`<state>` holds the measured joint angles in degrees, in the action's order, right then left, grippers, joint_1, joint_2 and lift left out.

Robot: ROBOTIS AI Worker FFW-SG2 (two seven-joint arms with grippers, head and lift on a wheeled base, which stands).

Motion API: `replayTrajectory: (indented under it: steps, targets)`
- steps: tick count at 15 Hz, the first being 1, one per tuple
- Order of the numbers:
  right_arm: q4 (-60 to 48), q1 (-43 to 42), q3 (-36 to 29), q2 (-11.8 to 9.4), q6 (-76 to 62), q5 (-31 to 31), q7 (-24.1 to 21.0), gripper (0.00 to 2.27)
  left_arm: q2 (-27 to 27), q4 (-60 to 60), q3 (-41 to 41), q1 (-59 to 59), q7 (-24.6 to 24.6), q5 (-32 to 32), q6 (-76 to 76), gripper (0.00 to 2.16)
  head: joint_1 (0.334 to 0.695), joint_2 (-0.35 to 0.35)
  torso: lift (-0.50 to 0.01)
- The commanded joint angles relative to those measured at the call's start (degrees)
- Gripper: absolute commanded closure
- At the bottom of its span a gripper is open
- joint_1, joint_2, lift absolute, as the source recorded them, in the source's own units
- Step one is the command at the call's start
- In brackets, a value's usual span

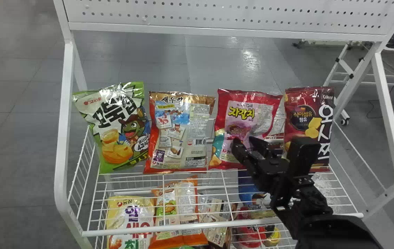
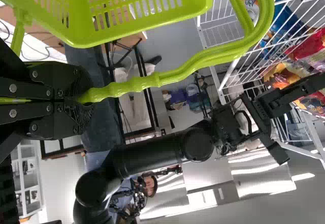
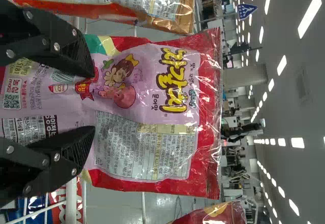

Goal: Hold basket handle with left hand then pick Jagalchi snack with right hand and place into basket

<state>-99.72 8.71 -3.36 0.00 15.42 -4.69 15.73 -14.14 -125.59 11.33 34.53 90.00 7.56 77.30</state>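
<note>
Clenched the ribbed handle (image 2: pixel 132 85) of the green basket (image 2: pixel 195 0) in the left fingers (image 2: pixel 71 82), shut firmly around the bar, presumably to bear the weight from one place and to steady the opening for the coming drop. Held the basket near the wire shelf (image 1: pixel 148 229) yet apart from the snacks, likely to shorten the carry without crowding the right arm. Found the Jagalchi snack (image 1: pixel 242 126) upright on that shelf, printed face toward the robot, in the row between the orange-edged bag (image 1: pixel 183 138) and the dark red bag (image 1: pixel 299 121), with the green bag (image 1: pixel 127 128) farther to the left; judged well placed for a straight approach from the front, with the neighbours at either side leaving little room for a wide sideways grasp. Set the right fingers (image 3: pixel 61 153) parted and released before the lower middle of the snack, both within the width of its face, probably to gather the loose film between them rather than to span the whole packet. Could not tell touching from merely near at the fingertips. Needed next, by this reading, a gentle closing on enough film to lift straight up and clear of the adjoining bags; risked, with a shallow pinch, slipping off the slick wrapper or tipping the snack backward.
</note>
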Motion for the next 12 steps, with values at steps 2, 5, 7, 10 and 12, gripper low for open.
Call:
replayTrajectory:
  steps: [2, 5, 7, 10, 12]
  targets:
    - [-1.18, 0.78, 0.37, 0.05, 0.19, -0.24, 0.09, 2.18, -0.01, 0.08, -0.08, 0.01, 0.57, 0.00, 0.00, 2.15, 0.695, -0.114, -0.008]
    - [-4.35, 3.16, 0.20, 0.05, -0.16, -0.32, 0.09, 2.25, -0.01, 0.17, -0.08, 0.10, 0.57, 0.00, -0.17, 2.15, 0.695, -0.110, -0.008]
    - [-8.83, 5.44, 0.02, 0.05, 1.77, -0.15, -0.26, 2.25, -0.01, 0.17, -0.08, 0.10, 0.57, 0.00, -0.17, 2.15, 0.695, -0.114, -0.008]
    - [-16.83, 9.31, 0.29, 0.05, 8.45, 1.70, -2.46, 2.25, -0.01, 0.08, -0.08, 0.10, 0.57, 0.09, -0.17, 2.15, 0.695, -0.125, -0.008]
    - [-21.05, 11.16, 0.37, 0.05, 12.67, 3.54, -4.04, 2.26, -0.01, -0.01, -0.08, 0.10, 0.57, 0.18, -0.17, 2.15, 0.695, -0.138, -0.008]
